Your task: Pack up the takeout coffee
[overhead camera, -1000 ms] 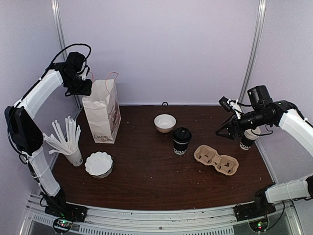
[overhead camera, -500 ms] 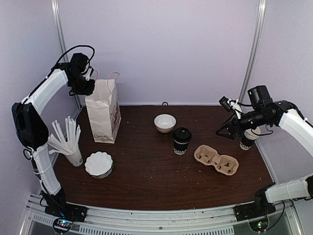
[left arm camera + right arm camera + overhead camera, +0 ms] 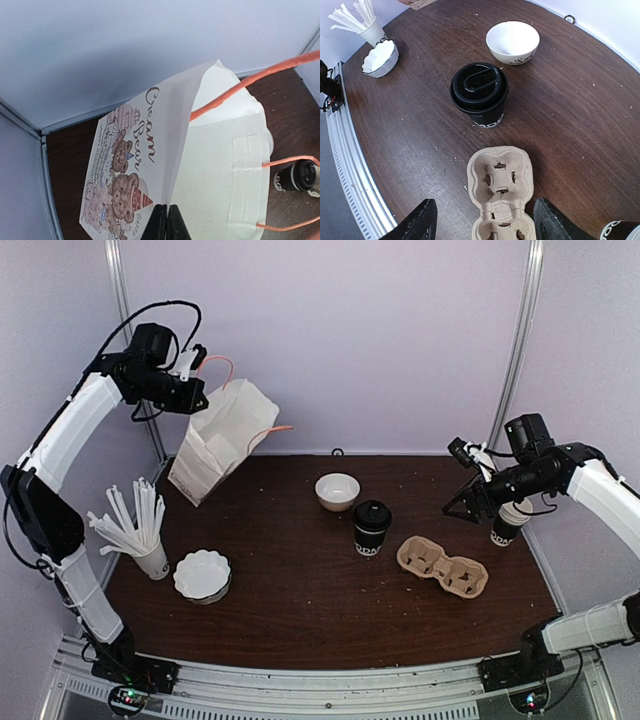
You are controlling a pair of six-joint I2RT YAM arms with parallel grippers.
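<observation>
White paper bag (image 3: 222, 440), one; takeout coffee (image 3: 371, 527), one; lidless cup (image 3: 505, 528), one.

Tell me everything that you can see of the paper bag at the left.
The white paper bag has orange cord handles and a printed side with teddy bears and the words Cream Bear. It is open and tilted, its mouth up and towards the right, at the far left of the table. The left gripper is shut on its top edge.

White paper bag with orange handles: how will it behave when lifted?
Probably light: the white paper bag tilts with the left gripper pinching just one wall. Likely floppy: thin creased paper, so the mouth may sag. Tall and narrow, apt to tip.
</observation>
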